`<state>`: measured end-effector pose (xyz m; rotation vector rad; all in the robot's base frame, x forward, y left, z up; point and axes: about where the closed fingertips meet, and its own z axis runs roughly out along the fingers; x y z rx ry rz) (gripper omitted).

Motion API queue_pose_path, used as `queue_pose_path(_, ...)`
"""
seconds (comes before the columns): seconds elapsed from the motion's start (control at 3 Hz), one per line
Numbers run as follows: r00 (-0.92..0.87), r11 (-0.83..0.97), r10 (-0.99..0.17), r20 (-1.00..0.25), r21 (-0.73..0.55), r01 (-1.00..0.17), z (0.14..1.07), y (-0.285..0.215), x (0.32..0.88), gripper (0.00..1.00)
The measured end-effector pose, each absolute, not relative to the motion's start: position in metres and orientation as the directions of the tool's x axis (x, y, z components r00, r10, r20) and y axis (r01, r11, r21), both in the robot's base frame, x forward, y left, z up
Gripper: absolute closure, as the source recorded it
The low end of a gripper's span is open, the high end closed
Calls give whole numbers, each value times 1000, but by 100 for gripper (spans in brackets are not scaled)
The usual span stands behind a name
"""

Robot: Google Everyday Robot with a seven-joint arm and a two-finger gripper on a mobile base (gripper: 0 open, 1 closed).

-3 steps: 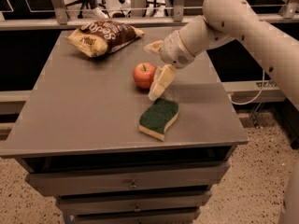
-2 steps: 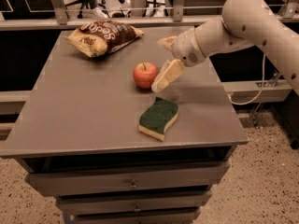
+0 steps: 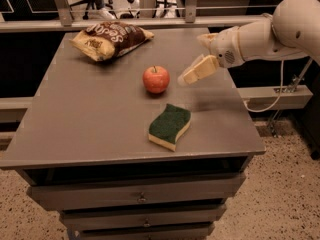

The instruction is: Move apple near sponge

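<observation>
Although the bag of chips (image 3: 110, 39) lies at the far left corner of the table (image 3: 75, 119), it sits well apart from everything else and should play no part in the next move. Further right, about the middle of the top, the apple (image 3: 156, 80) stands with its stem pointing up, free on the surface with nothing touching it. Toward the front edge from it, and a touch to the right, lies the sponge (image 3: 170, 126). It is green side up, with its long axis running diagonally from near left to far right. Apple and sponge are near one another but apart, with a strip of bare tabletop between them. Right again hangs the gripper (image 3: 187, 78), just beside the apple, raised a little off the table and slanting down and leftward at the fruit without touching it. It is wide open, and I see nothing held in it. The white arm (image 3: 265, 34) reaches in from the right edge. What matters is that the apple lies straight off the tip of the gripper while the sponge lies forward of both, so I judge any carry would be a short pull toward the front edge
</observation>
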<state>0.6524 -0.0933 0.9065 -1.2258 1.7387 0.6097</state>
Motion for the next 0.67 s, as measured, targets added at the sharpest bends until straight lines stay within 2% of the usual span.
queue_pose_path(0.33, -134, 456, -473, -871, -111, -883, 914, -120, 655, 0)
queue_pose_path(0.67, -134, 455, -473, -871, -111, -883, 914, -120, 655, 0)
